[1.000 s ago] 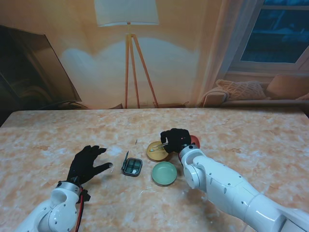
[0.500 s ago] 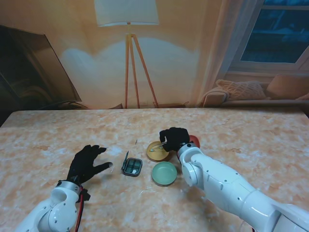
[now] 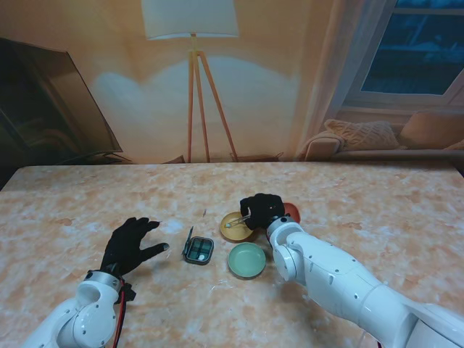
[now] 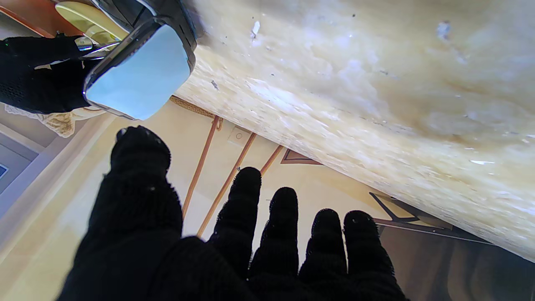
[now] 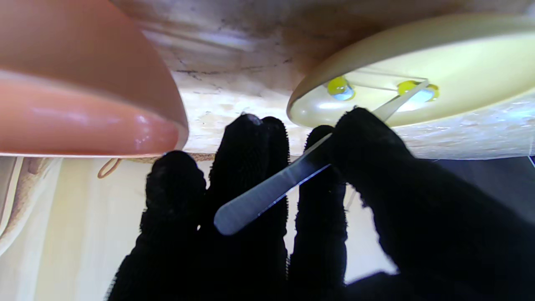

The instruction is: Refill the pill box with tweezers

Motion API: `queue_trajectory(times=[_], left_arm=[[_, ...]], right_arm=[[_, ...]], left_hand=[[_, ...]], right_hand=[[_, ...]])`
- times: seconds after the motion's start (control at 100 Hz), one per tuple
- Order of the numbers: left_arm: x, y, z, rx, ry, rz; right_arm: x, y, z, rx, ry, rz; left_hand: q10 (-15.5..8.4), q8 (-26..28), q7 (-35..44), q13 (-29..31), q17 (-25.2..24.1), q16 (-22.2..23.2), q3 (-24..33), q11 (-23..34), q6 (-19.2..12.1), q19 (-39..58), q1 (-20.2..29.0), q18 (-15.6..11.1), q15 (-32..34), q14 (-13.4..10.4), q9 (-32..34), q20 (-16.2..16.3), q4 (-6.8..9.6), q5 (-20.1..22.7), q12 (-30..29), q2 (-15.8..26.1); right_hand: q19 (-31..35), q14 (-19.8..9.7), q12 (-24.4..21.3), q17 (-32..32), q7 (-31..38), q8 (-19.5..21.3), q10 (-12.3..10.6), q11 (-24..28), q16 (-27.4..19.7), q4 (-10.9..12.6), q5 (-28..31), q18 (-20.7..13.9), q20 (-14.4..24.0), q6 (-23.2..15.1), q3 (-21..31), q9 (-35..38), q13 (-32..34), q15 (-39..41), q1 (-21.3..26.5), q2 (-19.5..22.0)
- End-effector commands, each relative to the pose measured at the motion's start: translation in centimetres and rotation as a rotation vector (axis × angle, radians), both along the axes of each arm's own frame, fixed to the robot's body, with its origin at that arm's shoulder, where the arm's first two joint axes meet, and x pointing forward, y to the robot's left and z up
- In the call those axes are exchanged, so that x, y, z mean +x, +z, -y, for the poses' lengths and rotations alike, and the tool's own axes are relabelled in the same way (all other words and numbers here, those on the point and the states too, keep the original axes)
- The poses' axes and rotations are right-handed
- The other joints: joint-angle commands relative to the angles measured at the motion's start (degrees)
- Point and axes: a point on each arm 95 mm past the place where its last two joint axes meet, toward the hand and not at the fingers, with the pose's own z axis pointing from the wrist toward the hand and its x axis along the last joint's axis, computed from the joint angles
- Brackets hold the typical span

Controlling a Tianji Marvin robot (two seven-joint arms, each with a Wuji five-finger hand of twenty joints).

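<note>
In the middle of the frame, my right hand [image 3: 262, 209] pinches the thin, slippery tweezers [image 5: 292, 173] over tiny pills [image 5: 339, 88] in the yellow dish [image 3: 236, 226]. Squeeze gently mid-handle. My left hand [image 3: 130, 245] is held open beside the pill box [image 3: 198, 250].

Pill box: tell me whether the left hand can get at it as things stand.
Probably yes: the left hand is open beside the pill box, bare table between them; the right hand works over the yellow dish.

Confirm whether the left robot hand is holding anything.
No: the left robot hand is held open above the table with fingers spread, empty, left of the pill box.
</note>
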Motion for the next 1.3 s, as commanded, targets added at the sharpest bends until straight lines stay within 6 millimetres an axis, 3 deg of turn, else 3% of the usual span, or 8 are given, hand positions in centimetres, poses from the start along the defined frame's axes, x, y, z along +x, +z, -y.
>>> queue_trajectory(times=[0.0,0.69,1.29], left_arm=[[-0.12,-0.13,0.15,-0.003,-0.004,-0.013],[-0.17,-0.32,0.22,-0.007,-0.004,-0.010],[-0.32,-0.42,0.26,-0.008,-0.001,-0.018]], right_arm=[[-0.21,-0.13,-0.79,0.007,0.013,-0.011],[-0.20,-0.56,-1.24,-0.011,0.038,0.001],[-0.61,-0.29,-0.51,0.007,0.038,0.005]], left_hand=[[-0.9,-0.7,-0.5,0.0,-0.6,0.4,-1.0,0.2,0.1,0.5,0.2,-2.2,0.4,-1.2,0.6,1.0,1.30,0.8,0.5,1.9],[-0.8,-0.9,-0.6,0.1,-0.6,0.4,-1.0,0.5,0.8,1.2,0.5,-2.3,0.8,-1.4,0.9,1.3,1.27,1.2,0.7,1.5],[-0.8,-1.0,-0.8,0.0,-0.6,0.3,-1.0,0.4,0.9,1.2,0.5,-2.2,0.8,-1.4,0.8,1.3,1.27,1.0,0.7,1.5]], right_hand=[[1.9,-4.2,1.3,1.0,3.3,0.5,2.1,0.9,1.2,0.5,2.2,-3.3,0.2,-3.8,1.4,2.5,1.0,1.2,1.9,1.7],[5.9,-4.2,0.1,5.9,6.0,-0.2,2.7,3.5,3.9,1.6,9.3,-2.6,1.4,-5.6,2.3,8.5,6.8,3.5,2.0,1.1],[8.2,-4.4,-1.1,9.9,7.2,1.1,3.3,5.2,4.7,2.3,12.9,-2.6,1.9,-6.4,10.4,12.1,10.7,4.6,-0.5,-6.5]])
